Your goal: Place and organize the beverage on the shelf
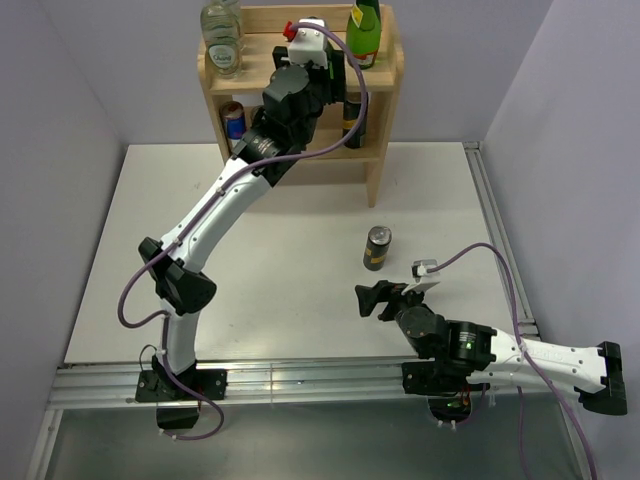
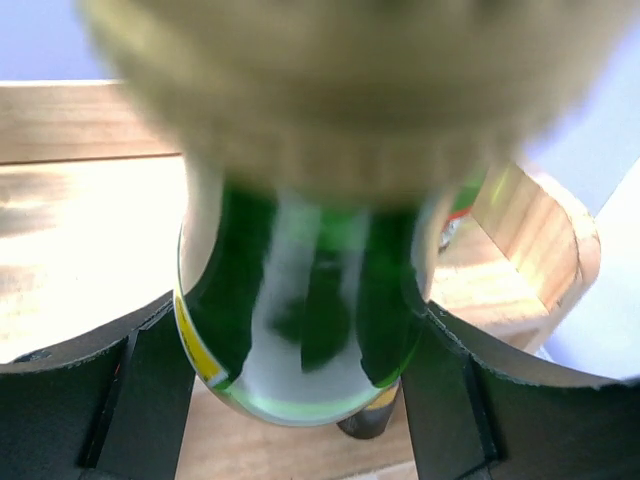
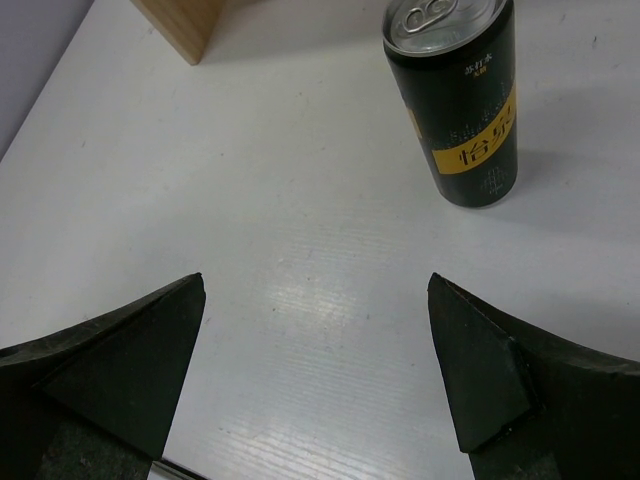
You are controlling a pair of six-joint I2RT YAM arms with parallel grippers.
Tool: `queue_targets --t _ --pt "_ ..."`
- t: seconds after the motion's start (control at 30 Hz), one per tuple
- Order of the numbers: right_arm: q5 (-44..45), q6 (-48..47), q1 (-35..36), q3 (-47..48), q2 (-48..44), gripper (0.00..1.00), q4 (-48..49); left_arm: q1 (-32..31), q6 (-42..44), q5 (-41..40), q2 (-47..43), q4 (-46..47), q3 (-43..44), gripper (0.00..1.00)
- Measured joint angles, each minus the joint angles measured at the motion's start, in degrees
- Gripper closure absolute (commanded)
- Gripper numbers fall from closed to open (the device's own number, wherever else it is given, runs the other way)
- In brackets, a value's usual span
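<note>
The wooden shelf [image 1: 384, 150] stands at the back of the table. A green bottle [image 1: 364, 35] stands at the right end of its rimmed top tier. My left gripper [image 1: 345, 55] is up at that tier, shut on another bottle, with a finger [image 2: 150, 400] pressed on each side of it. A black can with a yellow label [image 1: 377, 248] stands on the table in front of the shelf. My right gripper [image 1: 368, 298] is open and empty just in front of this can [image 3: 460, 100].
A clear bottle [image 1: 222, 40] stands at the left of the top tier. A blue can [image 1: 234, 120] and a dark can [image 1: 350, 125] stand on the tier below. The shelf's corner [image 3: 190, 25] shows in the right wrist view.
</note>
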Motion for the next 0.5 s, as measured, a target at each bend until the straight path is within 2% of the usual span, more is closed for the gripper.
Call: queue_targets --t 0.5 --pt "0.0 -0.2 0.1 -0.3 -0.2 0.01 0.1 5.9 -4.5 7.2 5.9 4.9 5.4 1.00"
